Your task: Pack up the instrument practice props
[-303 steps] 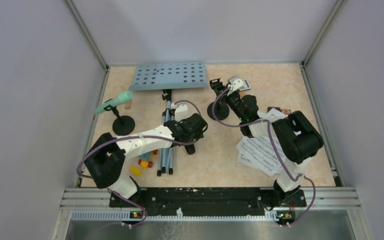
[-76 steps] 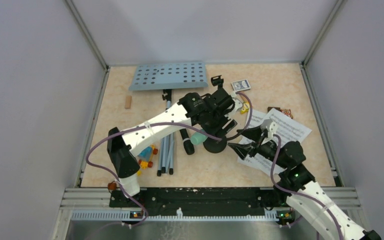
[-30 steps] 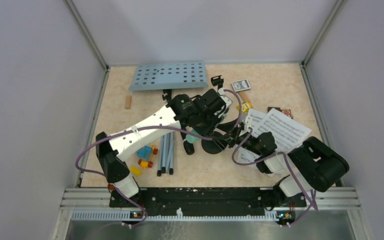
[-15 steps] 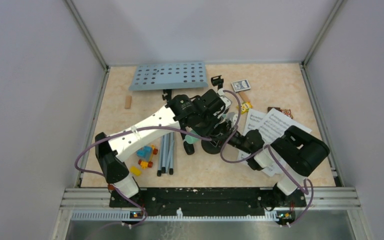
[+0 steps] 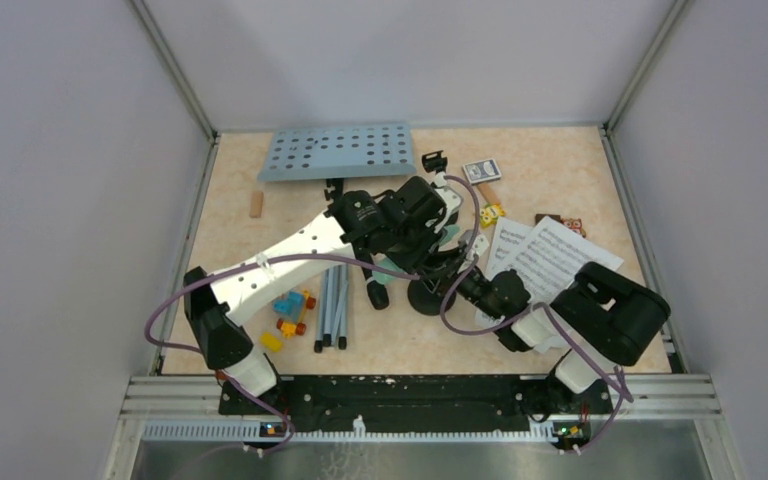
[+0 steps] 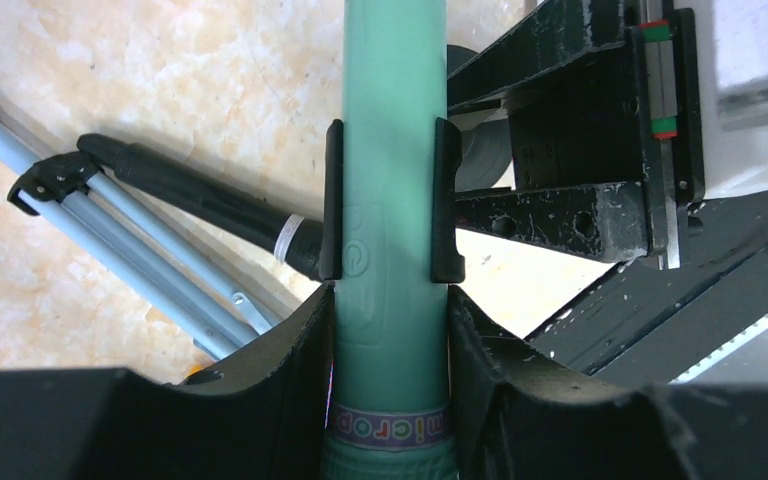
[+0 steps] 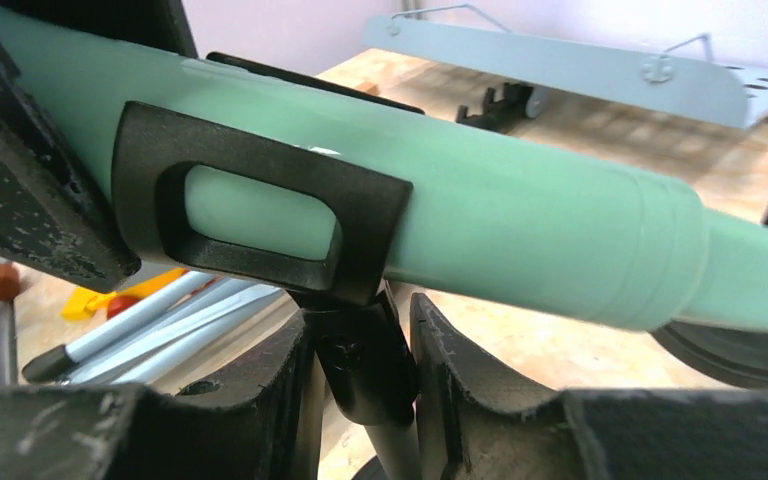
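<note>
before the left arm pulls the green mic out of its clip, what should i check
1. Grip: left end effector clamps mint-green microphone on both sides: ok.
2. Release: microphone out of clip: not ok, seated in it.
3. Brace: right end effector straddles holder stem under the clip; contact: cannot tell.
4. Path: black microphone lies on the table beside the tripod poles, out of the way: ok.

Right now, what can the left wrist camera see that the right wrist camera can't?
Only the left wrist: the lettered band on the mint-green microphone. Only the right wrist: the pale-blue music desk and a yellow brick. Both: that microphone sitting in the mic holder's black clip, plus the silver tripod poles.
</note>
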You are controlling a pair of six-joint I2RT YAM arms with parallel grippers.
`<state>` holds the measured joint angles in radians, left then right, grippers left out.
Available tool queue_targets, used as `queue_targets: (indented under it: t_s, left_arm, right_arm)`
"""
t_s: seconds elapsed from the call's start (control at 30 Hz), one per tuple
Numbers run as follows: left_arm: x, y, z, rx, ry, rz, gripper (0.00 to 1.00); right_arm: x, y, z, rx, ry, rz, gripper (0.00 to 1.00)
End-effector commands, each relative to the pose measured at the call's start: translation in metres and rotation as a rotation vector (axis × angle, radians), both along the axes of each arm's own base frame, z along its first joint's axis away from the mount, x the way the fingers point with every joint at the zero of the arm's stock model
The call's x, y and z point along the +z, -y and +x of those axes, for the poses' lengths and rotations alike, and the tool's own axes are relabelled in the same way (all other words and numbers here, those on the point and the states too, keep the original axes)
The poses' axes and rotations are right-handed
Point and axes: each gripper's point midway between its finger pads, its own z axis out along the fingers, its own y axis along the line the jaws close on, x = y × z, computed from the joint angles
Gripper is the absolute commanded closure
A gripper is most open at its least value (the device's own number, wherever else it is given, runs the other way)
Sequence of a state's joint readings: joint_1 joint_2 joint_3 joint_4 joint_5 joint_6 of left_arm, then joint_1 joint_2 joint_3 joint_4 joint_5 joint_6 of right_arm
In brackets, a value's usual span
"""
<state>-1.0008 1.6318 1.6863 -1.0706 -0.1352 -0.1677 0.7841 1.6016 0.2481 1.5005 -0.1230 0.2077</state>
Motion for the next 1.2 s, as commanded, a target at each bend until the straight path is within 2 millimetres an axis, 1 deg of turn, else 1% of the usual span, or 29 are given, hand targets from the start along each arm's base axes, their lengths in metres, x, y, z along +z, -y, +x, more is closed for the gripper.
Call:
queue_targets:
  t_s: [0.0, 0.07, 0.13, 0.3, 0.4, 0.63, 0.77, 0.87, 0.9, 0.93, 0.97, 1.07, 1.1, 1.13, 1.17]
  left_arm:
    - [0.025, -0.032, -0.019, 0.029, -0.007, -0.009, 1.00]
    - [0.029, -0.040, -0.022, 0.041, -0.004, -0.008, 1.00]
    - [0.032, -0.049, -0.024, 0.056, 0.000, 0.001, 1.00]
    - [0.040, -0.073, -0.034, 0.096, 0.004, 0.010, 1.00]
    - [0.045, -0.082, -0.042, 0.114, -0.002, -0.020, 1.00]
    - [0.040, -0.104, -0.060, 0.163, -0.029, -0.044, 1.00]
    - [0.048, -0.120, -0.068, 0.225, -0.016, -0.079, 1.00]
    - [0.061, -0.136, -0.058, 0.357, 0.066, -0.125, 1.00]
    - [0.066, -0.138, -0.053, 0.414, 0.094, -0.164, 1.00]
    - [0.070, -0.137, -0.049, 0.468, 0.112, -0.216, 1.00]
    - [0.071, -0.131, -0.045, 0.503, 0.120, -0.283, 1.00]
    - [0.070, -0.098, -0.034, 0.539, 0.116, -0.521, 1.00]
    - [0.072, -0.087, -0.027, 0.564, 0.118, -0.608, 1.00]
    - [0.062, -0.083, -0.025, 0.599, 0.104, -0.632, 1.00]
    - [0.062, -0.076, -0.017, 0.633, 0.110, -0.687, 1.00]
  right_arm:
    - [0.031, 0.050, 0.044, -0.352, -0.046, 0.144, 1.00]
    - [0.022, 0.057, 0.048, -0.395, -0.073, 0.114, 1.00]
    - [0.017, 0.065, 0.050, -0.437, -0.091, 0.114, 1.00]
    - [0.001, 0.076, 0.054, -0.500, -0.144, 0.085, 1.00]
    - [-0.004, 0.084, 0.055, -0.523, -0.165, 0.094, 1.00]
    - [-0.010, 0.094, 0.053, -0.539, -0.155, 0.074, 1.00]
    - [-0.007, 0.097, 0.050, -0.529, -0.128, 0.072, 1.00]
    - [0.011, 0.092, 0.042, -0.467, -0.061, 0.103, 1.00]
    - [0.018, 0.088, 0.038, -0.435, -0.034, 0.109, 1.00]
    - [0.025, 0.084, 0.033, -0.398, -0.005, 0.110, 1.00]
    - [0.029, 0.083, 0.030, -0.381, 0.011, 0.115, 1.00]
    - [0.041, 0.077, 0.019, -0.315, 0.047, 0.115, 1.00]
    - [0.044, 0.076, 0.016, -0.300, 0.052, 0.112, 1.00]
    - [0.046, 0.075, 0.014, -0.291, 0.056, 0.109, 1.00]
    - [0.050, 0.076, 0.011, -0.286, 0.064, 0.107, 1.00]
